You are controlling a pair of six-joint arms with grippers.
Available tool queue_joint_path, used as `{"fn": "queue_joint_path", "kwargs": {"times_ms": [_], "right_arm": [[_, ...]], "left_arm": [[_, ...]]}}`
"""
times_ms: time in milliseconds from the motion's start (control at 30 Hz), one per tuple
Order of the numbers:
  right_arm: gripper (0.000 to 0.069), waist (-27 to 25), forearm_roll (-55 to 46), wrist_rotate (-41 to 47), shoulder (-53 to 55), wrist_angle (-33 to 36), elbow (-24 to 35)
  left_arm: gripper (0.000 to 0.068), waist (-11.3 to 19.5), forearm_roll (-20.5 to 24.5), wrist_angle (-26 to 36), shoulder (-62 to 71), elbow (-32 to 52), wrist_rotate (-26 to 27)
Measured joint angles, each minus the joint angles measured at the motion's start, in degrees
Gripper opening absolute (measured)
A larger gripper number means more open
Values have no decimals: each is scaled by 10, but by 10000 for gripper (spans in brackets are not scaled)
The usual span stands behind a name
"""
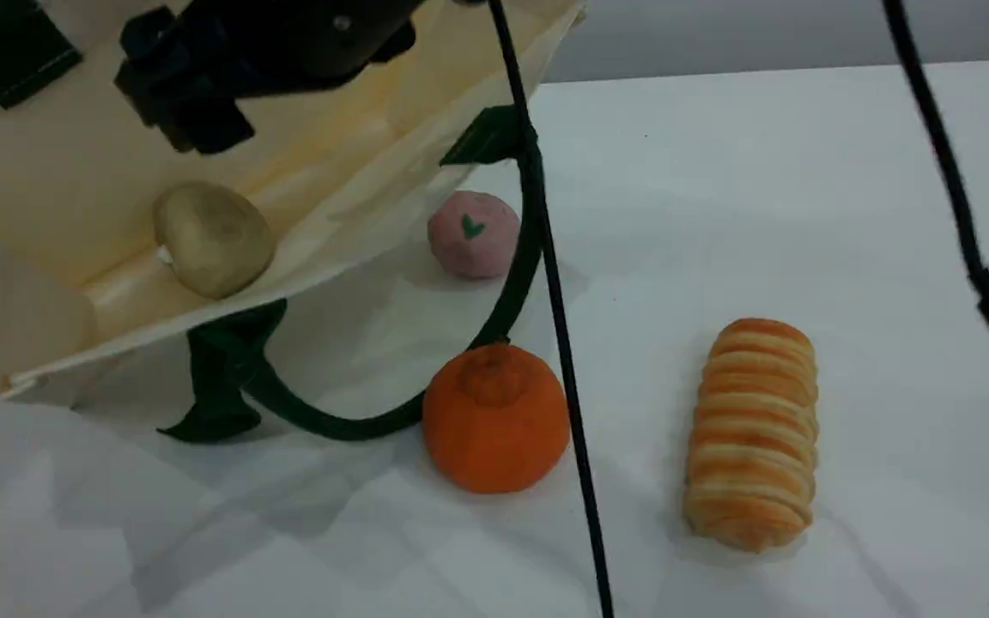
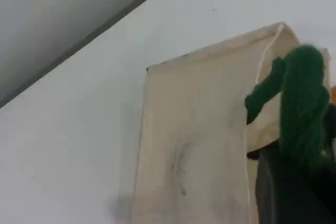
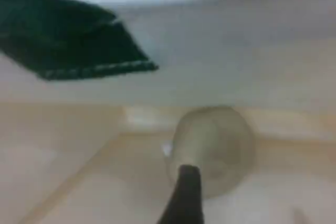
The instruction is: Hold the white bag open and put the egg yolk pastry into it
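The white bag (image 1: pixel 65 172) is held up with its mouth open toward the scene camera. The egg yolk pastry (image 1: pixel 213 239) lies free on the bag's inner wall, also seen as the pale dome of the pastry (image 3: pixel 212 148) in the right wrist view. My right gripper (image 1: pixel 178 99) hangs inside the bag just above the pastry, open and apart from it; one dark fingertip (image 3: pixel 185 192) shows. The left gripper (image 2: pixel 289 187) is out of the scene view and is shut on the bag's green handle (image 2: pixel 302 103), lifting the cloth (image 2: pixel 194 145).
The bag's lower green handle (image 1: pixel 348 425) loops on the table. Beside it are a pink ball (image 1: pixel 473 233) with a green mark, an orange ball (image 1: pixel 494 418) and a striped bread roll (image 1: pixel 752 433). Two black cables (image 1: pixel 559 326) (image 1: pixel 949 180) hang across the view.
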Motion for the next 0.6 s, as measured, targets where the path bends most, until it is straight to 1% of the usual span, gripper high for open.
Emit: {"fn": "queue_joint_path", "kwargs": {"times_ms": [167,300,467,600], "right_arm": [[584,0,-29,0,-59,49,0],[573,-9,-60,0,-110,96,0],[571,-45,-88,4,-163,159,0],[571,-87,-95,4,-197,179,0]], "left_arm": [[94,0,0,0,0,0,2],[94,0,0,0,0,0,2],[94,0,0,0,0,0,2],[94,0,0,0,0,0,2]]}}
